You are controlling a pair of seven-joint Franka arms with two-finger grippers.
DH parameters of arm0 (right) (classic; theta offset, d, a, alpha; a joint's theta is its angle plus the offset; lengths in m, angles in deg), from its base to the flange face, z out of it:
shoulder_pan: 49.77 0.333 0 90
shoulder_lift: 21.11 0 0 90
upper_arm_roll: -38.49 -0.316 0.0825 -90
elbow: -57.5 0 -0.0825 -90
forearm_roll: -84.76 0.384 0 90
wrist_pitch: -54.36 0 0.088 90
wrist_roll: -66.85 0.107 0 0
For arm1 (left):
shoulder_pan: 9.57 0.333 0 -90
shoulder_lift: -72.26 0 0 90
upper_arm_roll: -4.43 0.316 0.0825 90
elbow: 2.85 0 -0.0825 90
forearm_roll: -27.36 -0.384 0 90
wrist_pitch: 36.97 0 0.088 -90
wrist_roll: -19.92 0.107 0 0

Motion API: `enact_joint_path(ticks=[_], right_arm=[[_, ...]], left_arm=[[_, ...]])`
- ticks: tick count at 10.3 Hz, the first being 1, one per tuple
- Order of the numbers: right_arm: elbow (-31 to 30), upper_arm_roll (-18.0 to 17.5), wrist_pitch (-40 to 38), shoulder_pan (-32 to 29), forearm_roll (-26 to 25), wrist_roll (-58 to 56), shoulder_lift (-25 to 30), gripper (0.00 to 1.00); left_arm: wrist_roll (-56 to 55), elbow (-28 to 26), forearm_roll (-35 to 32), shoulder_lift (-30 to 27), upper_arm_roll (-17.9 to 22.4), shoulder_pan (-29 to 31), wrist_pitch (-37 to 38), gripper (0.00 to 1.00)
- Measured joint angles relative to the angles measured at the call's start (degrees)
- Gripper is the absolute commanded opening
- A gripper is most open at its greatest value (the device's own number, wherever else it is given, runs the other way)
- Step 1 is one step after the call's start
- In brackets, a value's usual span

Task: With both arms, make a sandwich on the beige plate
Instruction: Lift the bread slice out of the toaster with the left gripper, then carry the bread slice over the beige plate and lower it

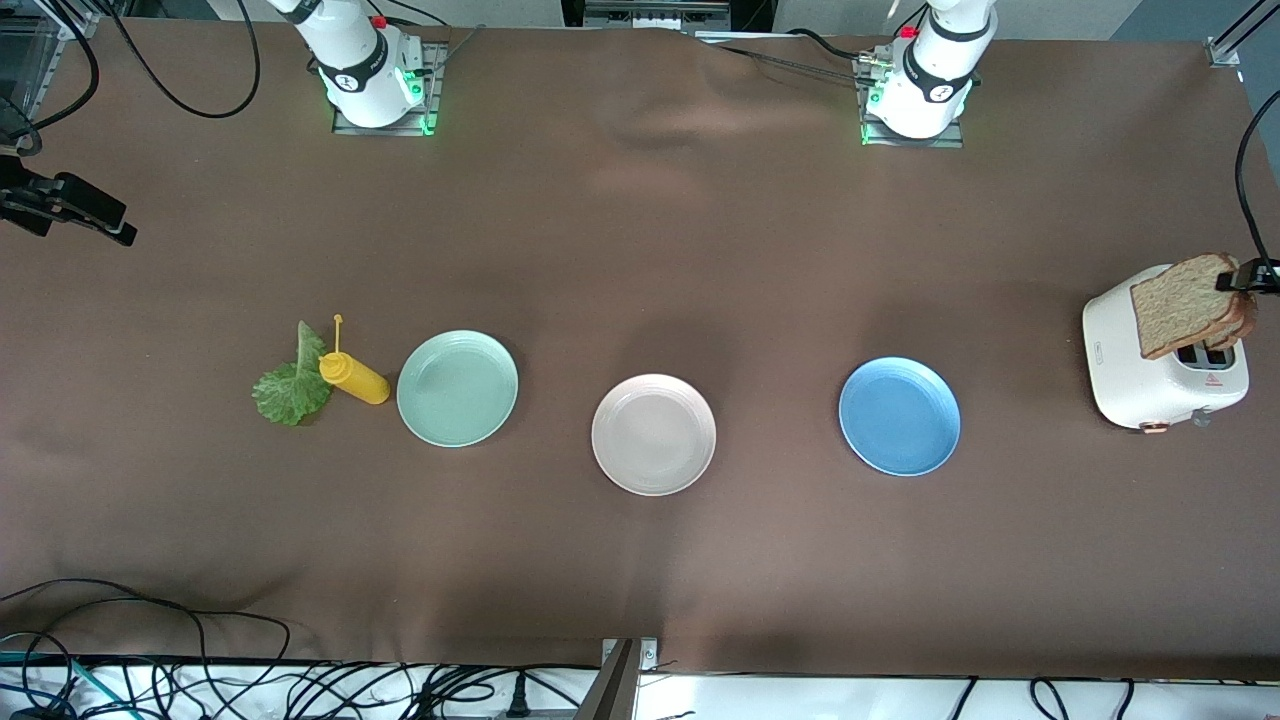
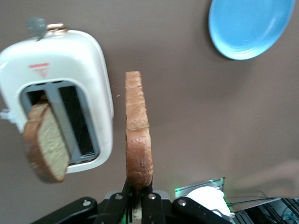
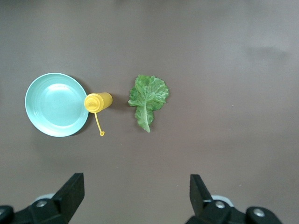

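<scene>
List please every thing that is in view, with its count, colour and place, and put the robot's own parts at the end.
Plates: 3 in a row on the table; mint-green toward the right arm's end, beige in the middle, blue toward the left arm's end.
Lettuce: 1, green, beside the bottle.
Bottle: 1, yellow, lying between lettuce and mint-green plate.
Toaster: 1, white, at the left arm's end.
Bread: 2 brown slices; one in the left gripper over the toaster, one in a toaster slot.
Table: 1, brown.
Left gripper: shut on bread.
Right gripper: open, over the table near the lettuce, waiting.
</scene>
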State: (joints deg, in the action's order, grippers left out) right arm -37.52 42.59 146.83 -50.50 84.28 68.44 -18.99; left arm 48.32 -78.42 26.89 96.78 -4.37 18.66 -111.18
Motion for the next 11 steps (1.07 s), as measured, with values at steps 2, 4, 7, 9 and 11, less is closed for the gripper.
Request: enact_joint_path(ticks=[2, 4, 7, 9, 11], right_arm=[[0.0, 0.0, 0.0, 0.0, 0.0, 0.0, 0.0, 1.00], [0.0, 0.0, 0.0, 0.0, 0.0, 0.0, 0.0, 1.00], [0.0, 0.0, 0.0, 0.0, 0.0, 0.0, 0.0, 1.00], [0.0, 0.0, 0.0, 0.0, 0.0, 0.0, 0.0, 1.00], [0.0, 0.0, 0.0, 0.0, 0.0, 0.0, 0.0, 1.00]], left_arm=[[-0.8, 0.0, 7.5, 0.0, -0.1, -0.1, 0.7, 0.00], [-5.3, -0.3, 14.2, 0.4, -0.2, -1.2, 1.1, 0.00], [-13.2, -1.1, 25.8, 4.0, -0.3, -4.9, -0.2, 0.00], [-16.9, -1.2, 31.6, 8.0, -0.3, -8.2, -4.6, 0.00], [-18.5, -1.2, 37.2, 11.2, -0.3, -11.3, -8.8, 0.00]])
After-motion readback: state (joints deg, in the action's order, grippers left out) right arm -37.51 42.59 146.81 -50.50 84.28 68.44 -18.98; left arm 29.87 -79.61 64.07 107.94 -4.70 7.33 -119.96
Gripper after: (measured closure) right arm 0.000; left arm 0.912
